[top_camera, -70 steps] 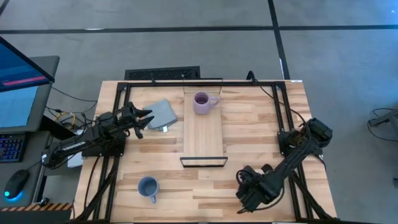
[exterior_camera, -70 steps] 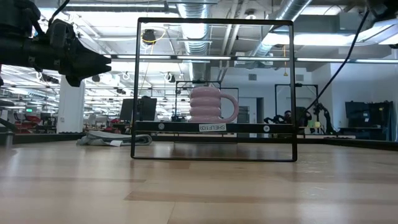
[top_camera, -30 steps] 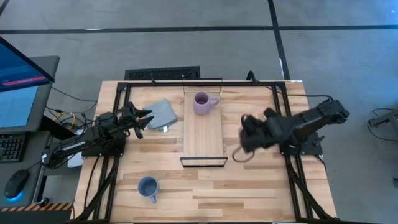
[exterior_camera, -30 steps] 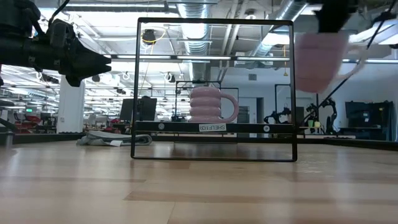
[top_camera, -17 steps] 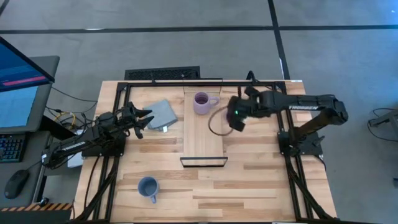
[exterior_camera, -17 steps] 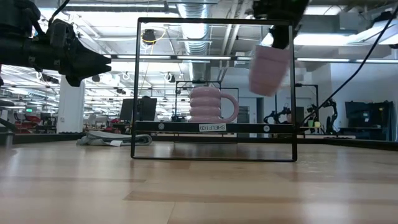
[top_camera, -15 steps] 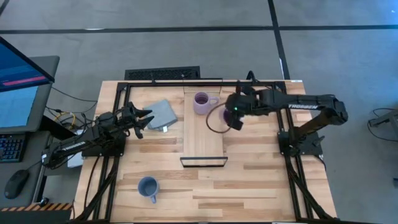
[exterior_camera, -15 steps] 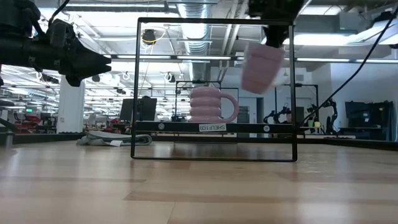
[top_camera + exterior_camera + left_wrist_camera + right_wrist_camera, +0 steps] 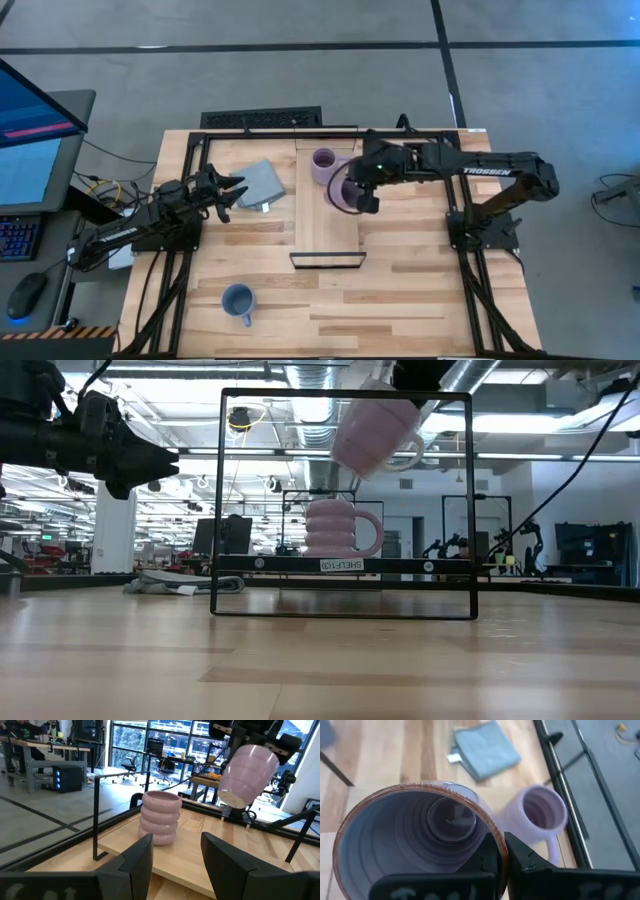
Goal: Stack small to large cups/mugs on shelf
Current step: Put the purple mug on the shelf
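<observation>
Lavender mug [image 9: 375, 433], seemingly empty, held above shelf [image 9: 326, 225].

We see near half of light-wood shelf board [image 9: 327, 228] bare; ribbed lavender mug [image 9: 324, 165] blocks far end; black wire frame [image 9: 345, 505] bounds it.

- We count three mugs: two lavender [image 9: 324, 165] [image 9: 345, 192], one blue [image 9: 238, 299].
- One shelf [image 9: 326, 232].
- One cloth [image 9: 259, 184].
- Two grippers [image 9: 228, 191] [image 9: 364, 196].
</observation>
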Controlling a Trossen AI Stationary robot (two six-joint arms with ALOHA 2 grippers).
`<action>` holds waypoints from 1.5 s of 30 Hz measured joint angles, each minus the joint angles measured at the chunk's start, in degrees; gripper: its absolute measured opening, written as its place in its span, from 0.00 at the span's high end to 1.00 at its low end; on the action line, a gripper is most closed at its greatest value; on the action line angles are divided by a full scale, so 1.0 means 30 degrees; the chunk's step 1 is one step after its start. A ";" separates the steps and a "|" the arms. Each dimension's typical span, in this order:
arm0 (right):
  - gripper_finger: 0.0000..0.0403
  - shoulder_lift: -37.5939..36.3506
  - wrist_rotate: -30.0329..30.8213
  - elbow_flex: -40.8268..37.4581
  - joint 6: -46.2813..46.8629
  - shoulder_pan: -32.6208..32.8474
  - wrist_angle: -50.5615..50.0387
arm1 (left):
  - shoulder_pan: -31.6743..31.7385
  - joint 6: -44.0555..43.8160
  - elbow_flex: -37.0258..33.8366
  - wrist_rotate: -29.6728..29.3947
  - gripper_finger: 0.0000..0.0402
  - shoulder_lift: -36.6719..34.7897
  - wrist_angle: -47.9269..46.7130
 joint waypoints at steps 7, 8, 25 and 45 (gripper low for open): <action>0.95 0.1995 -0.1133 0.0034 -0.1173 0.0220 0.1613 | -0.0006 -0.0019 -0.0007 0.0009 0.61 0.0007 0.0000; 0.95 0.2422 -0.1035 0.0056 -0.1341 0.0213 0.1271 | 0.0002 -0.0032 -0.0002 -0.0011 0.61 0.0067 0.0006; 0.95 0.7928 -0.1054 0.4345 -0.1462 -0.0567 -0.2286 | -0.0079 -0.0201 0.0000 0.0035 0.61 0.1722 -0.0029; 0.88 0.8984 -0.0961 0.5717 -0.1520 -0.0545 -0.3801 | -0.0188 -0.0347 0.0022 -0.0022 0.61 0.2514 -0.0050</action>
